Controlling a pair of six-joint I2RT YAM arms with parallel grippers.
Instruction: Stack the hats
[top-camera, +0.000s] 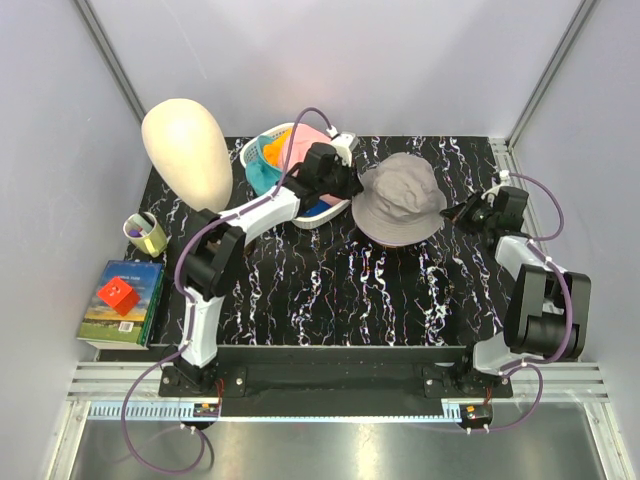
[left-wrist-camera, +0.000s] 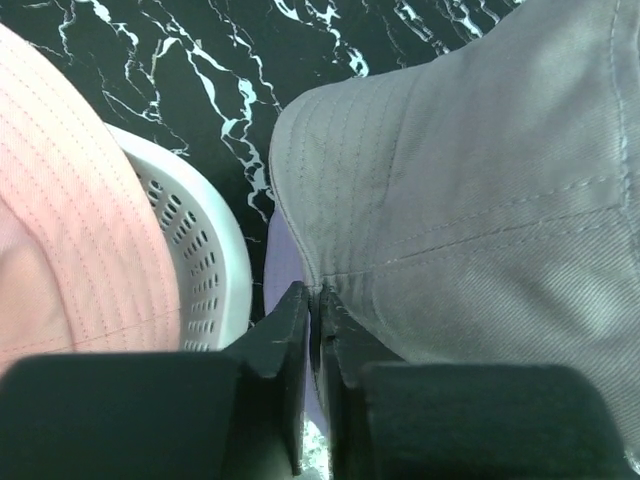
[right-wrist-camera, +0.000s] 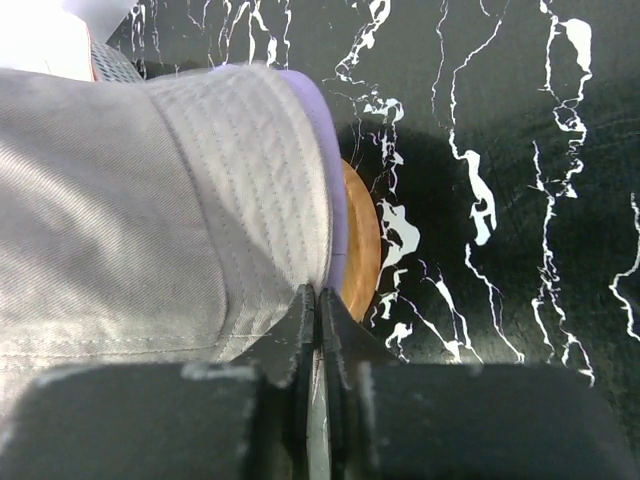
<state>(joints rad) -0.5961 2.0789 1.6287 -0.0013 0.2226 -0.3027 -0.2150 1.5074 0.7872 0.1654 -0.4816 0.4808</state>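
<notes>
A grey bucket hat (top-camera: 400, 195) lies crown up at the table's middle right, on top of a lavender hat (right-wrist-camera: 335, 200) and a round wooden stand whose edges peek out beneath it. My left gripper (top-camera: 355, 185) is shut on the grey hat's (left-wrist-camera: 480, 170) left brim, with the lavender brim (left-wrist-camera: 283, 270) just below. My right gripper (top-camera: 447, 213) is shut on the right brim of the grey hat (right-wrist-camera: 120, 220). A pink hat (top-camera: 305, 145), a teal hat (top-camera: 262, 172) and a royal-blue hat (top-camera: 320, 208) sit in the white basket (top-camera: 258, 147).
The basket (left-wrist-camera: 205, 270) stands just left of the stack, close to my left gripper (left-wrist-camera: 315, 292). A cream mannequin head (top-camera: 188, 150) stands at the back left. A cup (top-camera: 145, 232) and a book with a red cube (top-camera: 118, 297) lie off the table's left edge.
</notes>
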